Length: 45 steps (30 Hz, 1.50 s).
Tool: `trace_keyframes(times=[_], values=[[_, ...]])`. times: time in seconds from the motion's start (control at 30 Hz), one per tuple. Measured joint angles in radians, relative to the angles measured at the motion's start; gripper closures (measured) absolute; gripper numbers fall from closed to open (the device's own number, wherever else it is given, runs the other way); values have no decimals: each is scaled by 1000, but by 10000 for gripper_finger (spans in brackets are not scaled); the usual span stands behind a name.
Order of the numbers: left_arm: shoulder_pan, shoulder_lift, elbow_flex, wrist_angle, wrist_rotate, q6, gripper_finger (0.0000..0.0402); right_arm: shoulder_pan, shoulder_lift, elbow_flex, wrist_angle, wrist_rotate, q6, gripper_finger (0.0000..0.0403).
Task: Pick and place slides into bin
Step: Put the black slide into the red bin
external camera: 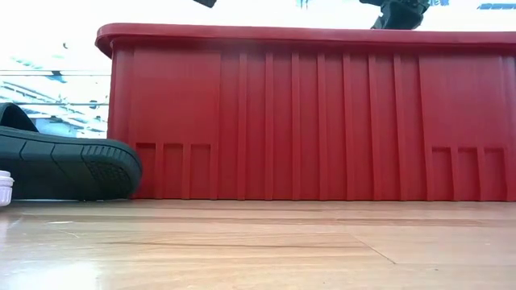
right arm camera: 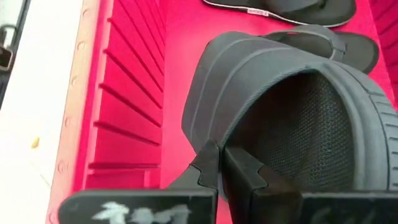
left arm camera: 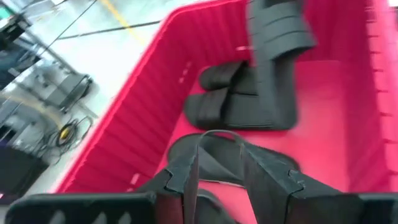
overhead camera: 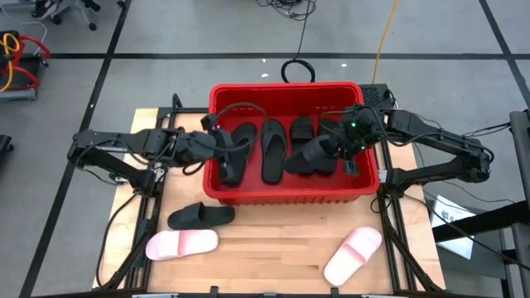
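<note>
Several black slides (overhead camera: pixel 273 149) lie in the bin (overhead camera: pixel 291 195). The left tool (overhead camera: pixel 225 157) is open above a thong slide (left arm camera: pixel 221 158), the right tool (overhead camera: pixel 325 151) grips a wide-strap one (right arm camera: pixel 292 106). Three slides wait near the tabletop's front edge: one black (overhead camera: pixel 201 215), two pink (overhead camera: pixel 182 243).

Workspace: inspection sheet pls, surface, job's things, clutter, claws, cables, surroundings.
Surface: wooden table, bare around the loose slides.
Job's things: red bin holds several black slides; a black slide and two pink slides lie on the table in front of it.
Clutter: nothing seen.
Claws: left claw above the bin, open over a thong slide; right claw inside the bin, shut on the strap of a wide-strap slide.
Cables: black coil and yellow cable on the floor behind the bin.
Surroundings: taped floor, chair far left.
</note>
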Motion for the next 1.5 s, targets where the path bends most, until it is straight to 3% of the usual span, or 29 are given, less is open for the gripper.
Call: trace_keyframes(times=[0.13, 0.33, 0.57, 0.73, 1.07, 1.17, 1.5], values=[[65, 0, 0, 1, 1, 0, 282, 0, 0, 1, -62, -1, -24, 403], [169, 0, 0, 22, 95, -2, 282, -1, 4, 1, -151, 5, -82, 403], [254, 0, 0, 96, 218, -1, 282, -28, 73, 1, -136, 134, -211, 403], [280, 0, 0, 104, 231, 0, 282, -33, 129, 5, -170, 139, -353, 403], [290, 0, 0, 104, 230, 10, 282, -41, 229, 235, -299, 128, -382, 403], [290, 0, 0, 104, 229, 24, 282, -75, 256, 292, -327, 78, -419, 403], [290, 0, 0, 106, 267, 61, 282, -165, 432, 531, -527, 80, -525, 403]])
